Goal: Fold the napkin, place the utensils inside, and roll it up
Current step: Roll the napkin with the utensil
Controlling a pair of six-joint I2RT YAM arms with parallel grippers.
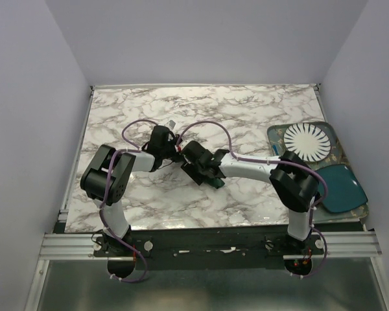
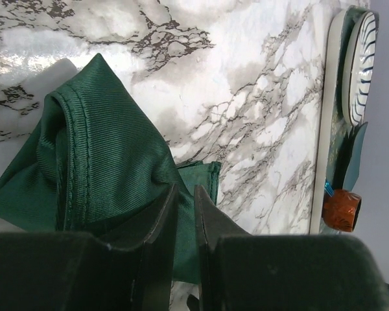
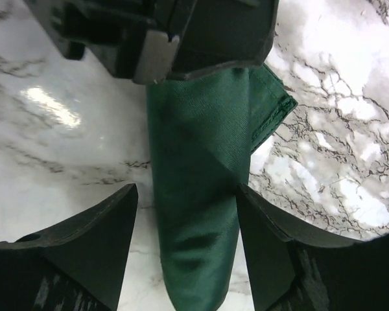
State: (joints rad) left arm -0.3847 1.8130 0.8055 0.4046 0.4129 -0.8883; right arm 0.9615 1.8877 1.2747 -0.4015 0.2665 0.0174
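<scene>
Top external view: a small part of the dark green square cloth napkin (image 1: pixel 215 181) is seen near the middle of the white marbled tabletop (image 1: pixel 246 110), mostly hidden under the two arms that meet there. In the left wrist view the left claw (image 2: pixel 185 217) is clamped on a bunched part of the napkin, and the cloth is drawn up into a peak toward 11 o'clock. In the right wrist view the right claw (image 3: pixel 186 191) is held wide apart, one finger at each side of the long folded cloth. A tray (image 1: pixel 275 133) with a white ribbed plate (image 1: pixel 307 141) and a teal oval dish (image 1: pixel 340 188) are found at 3 o'clock.
</scene>
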